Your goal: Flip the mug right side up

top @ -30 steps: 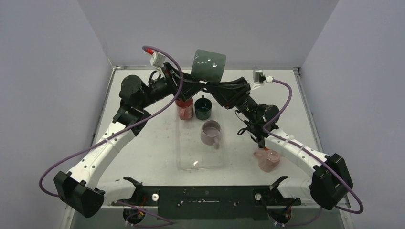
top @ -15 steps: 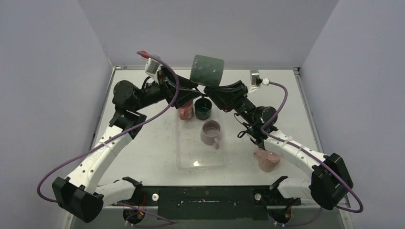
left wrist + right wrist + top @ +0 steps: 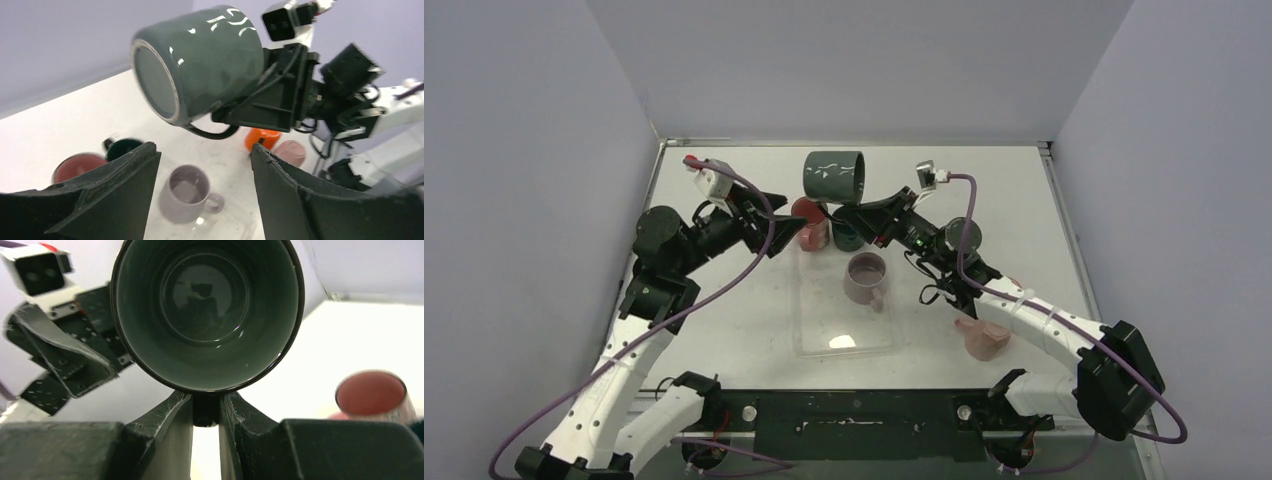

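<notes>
The dark grey-green mug (image 3: 834, 176) hangs in the air above the back of the table, lying on its side. My right gripper (image 3: 856, 213) is shut on its handle. In the right wrist view the mug's open mouth (image 3: 207, 310) faces the camera and the fingers (image 3: 172, 415) pinch the handle between them. In the left wrist view the mug's base (image 3: 200, 60) faces the camera. My left gripper (image 3: 789, 228) is open and empty, to the left of the mug and apart from it; its jaws stand wide apart in the left wrist view (image 3: 202, 150).
A clear tray (image 3: 844, 330) lies mid-table with an upright lilac mug (image 3: 865, 278) on it. A red mug (image 3: 809, 222) and a dark teal mug (image 3: 848, 232) stand at its far end, under the held mug. A pink mug (image 3: 982, 337) stands by the right arm.
My left arm has pulled back to the left, away from the mug. My right gripper has brought the mug lower and slightly left, still holding it.
</notes>
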`<action>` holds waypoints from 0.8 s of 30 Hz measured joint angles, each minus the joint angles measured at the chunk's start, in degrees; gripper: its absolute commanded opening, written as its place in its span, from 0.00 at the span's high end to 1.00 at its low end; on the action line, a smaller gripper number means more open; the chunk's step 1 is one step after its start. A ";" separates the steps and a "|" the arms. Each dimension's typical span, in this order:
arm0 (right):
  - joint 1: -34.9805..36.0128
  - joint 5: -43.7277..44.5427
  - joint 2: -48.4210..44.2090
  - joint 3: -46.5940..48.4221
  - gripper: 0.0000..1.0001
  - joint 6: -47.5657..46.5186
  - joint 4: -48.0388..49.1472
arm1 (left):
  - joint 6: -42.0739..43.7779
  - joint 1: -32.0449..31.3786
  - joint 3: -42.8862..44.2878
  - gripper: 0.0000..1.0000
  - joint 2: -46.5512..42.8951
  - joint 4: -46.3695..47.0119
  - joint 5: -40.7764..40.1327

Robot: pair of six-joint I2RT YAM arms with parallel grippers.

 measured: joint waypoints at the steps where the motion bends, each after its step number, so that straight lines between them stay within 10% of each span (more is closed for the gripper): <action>1: 0.55 0.87 -0.11 -0.44 0.95 -1.05 -2.43 | 1.27 0.63 -1.05 0.33 -1.53 -1.57 -1.27; 24: 15.61 16.02 9.49 -1.33 0.95 -19.63 -32.92 | 9.03 3.98 -6.45 0.24 -8.55 -15.19 -34.40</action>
